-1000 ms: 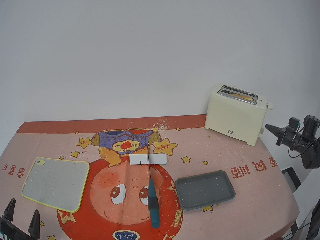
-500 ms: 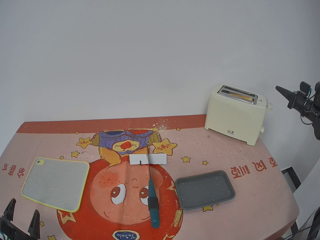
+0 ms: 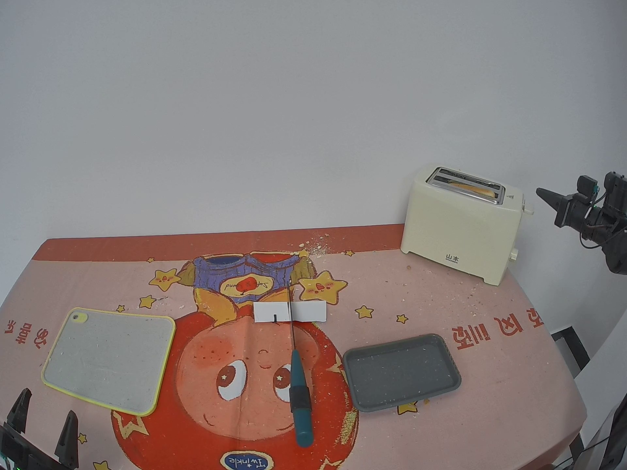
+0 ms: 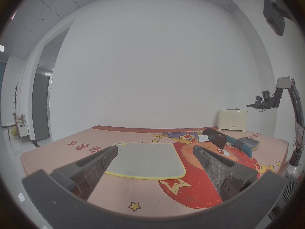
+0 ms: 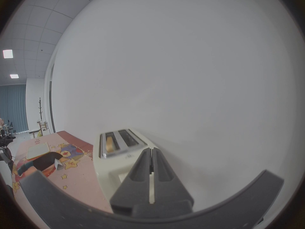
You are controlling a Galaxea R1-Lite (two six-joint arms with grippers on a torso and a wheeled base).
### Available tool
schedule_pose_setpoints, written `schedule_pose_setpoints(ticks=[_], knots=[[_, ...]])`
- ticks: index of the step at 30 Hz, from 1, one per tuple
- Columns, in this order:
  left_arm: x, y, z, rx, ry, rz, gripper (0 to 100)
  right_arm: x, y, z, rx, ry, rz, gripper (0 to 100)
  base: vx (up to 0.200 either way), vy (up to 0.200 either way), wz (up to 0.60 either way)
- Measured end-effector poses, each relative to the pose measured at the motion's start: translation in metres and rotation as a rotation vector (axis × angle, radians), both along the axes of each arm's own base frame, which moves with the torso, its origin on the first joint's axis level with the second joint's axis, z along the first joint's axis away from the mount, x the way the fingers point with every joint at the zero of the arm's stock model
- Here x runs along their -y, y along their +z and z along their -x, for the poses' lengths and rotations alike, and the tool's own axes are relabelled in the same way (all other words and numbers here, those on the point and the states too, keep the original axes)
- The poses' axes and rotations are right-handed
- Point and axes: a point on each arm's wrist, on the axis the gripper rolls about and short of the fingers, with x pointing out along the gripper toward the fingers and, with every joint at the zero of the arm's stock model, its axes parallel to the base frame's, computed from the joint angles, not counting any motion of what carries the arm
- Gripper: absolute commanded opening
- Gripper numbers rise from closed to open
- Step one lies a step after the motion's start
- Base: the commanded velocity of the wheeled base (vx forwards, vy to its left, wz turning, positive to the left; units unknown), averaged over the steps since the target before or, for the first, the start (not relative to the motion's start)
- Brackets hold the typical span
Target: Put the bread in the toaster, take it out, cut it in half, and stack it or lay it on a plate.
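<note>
**Two grippers, nothing held**

The right gripper [image 3: 541, 193] hangs in the air with its two black fingers pressed tight together. It holds nothing and touches nothing. Just in front of its tips, and a bit lower, stands the boxy cream toaster [image 3: 460, 230]. A small gap shows between the tips and the toaster's end. In the right wrist view the shut fingers [image 5: 144, 163] point over the toaster's top. The yellow-brown slice of bread [image 3: 475, 188] sits down in one of the two slots, close ahead of this gripper.

The left gripper [image 3: 44, 419] is low at the near edge of the table, far from the toaster. Its fingers are spread wide apart and nothing is between them. Right ahead of it lies the flat grey cutting board with a yellow-green rim [image 3: 108, 360]. The fingers do not touch the board.

Farther from the left gripper, past the board and toward the right gripper's side, lies the knife with a blue-green handle [image 3: 300, 403]. Its blade leans on a small white card [image 3: 289, 311]. Past the knife sits the dark grey rectangle plate [image 3: 401, 371], between the knife and the toaster.

Everything rests on a pink tablecloth with a big cartoon face [image 3: 424, 295].
</note>
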Motion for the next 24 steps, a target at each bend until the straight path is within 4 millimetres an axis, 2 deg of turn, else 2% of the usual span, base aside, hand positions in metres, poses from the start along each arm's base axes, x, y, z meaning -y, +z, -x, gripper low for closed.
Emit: schedule_pose_setpoints(ticks=[3,11,24], knots=[[0.000,0.000,0.000,0.000,0.000,0.000,100,-0.002,-0.009,-0.001,-0.025,0.007,-0.005,0,0.000,0.000,0.00],[0.000,0.000,0.000,0.000,0.000,0.000,100,-0.006,-0.017,-0.002,-0.043,0.018,-0.003,0,0.000,0.000,0.00],[0.000,0.000,0.000,0.000,0.000,0.000,100,-0.009,-0.037,0.005,-0.098,0.022,-0.004,0,0.000,0.000,0.00]])
